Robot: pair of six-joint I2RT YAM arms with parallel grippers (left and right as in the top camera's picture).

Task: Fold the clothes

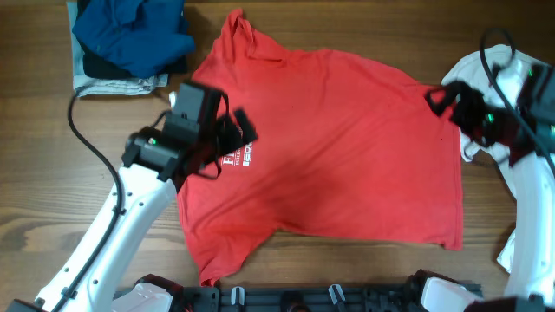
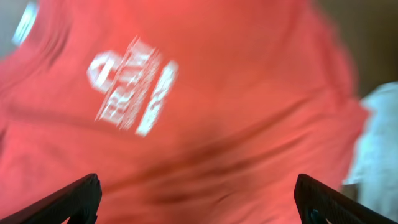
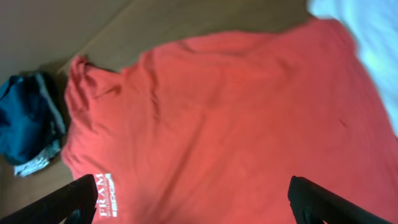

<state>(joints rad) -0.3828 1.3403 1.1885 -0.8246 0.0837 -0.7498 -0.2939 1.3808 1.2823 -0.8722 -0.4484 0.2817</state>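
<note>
Both left gripper [image 2: 196, 186] and right gripper [image 3: 193, 186] hold my jaws wide apart above the red T-shirt [image 1: 338, 147] spread flat beneath them, bare table [image 1: 35, 199] past its hems, while my right wrist, unlike my left, sees the blue pile [image 3: 25, 124] beside the collar.

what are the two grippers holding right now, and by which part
Nothing is held. The left gripper and the right gripper both have their fingers spread wide above the red T-shirt, with only flat cloth showing between them.

T-shirt [image 1: 338, 147] centred on table [image 1: 43, 182], garment pile [image 1: 130, 43] behind-left, other shirt [image 1: 473, 69] right.
</note>
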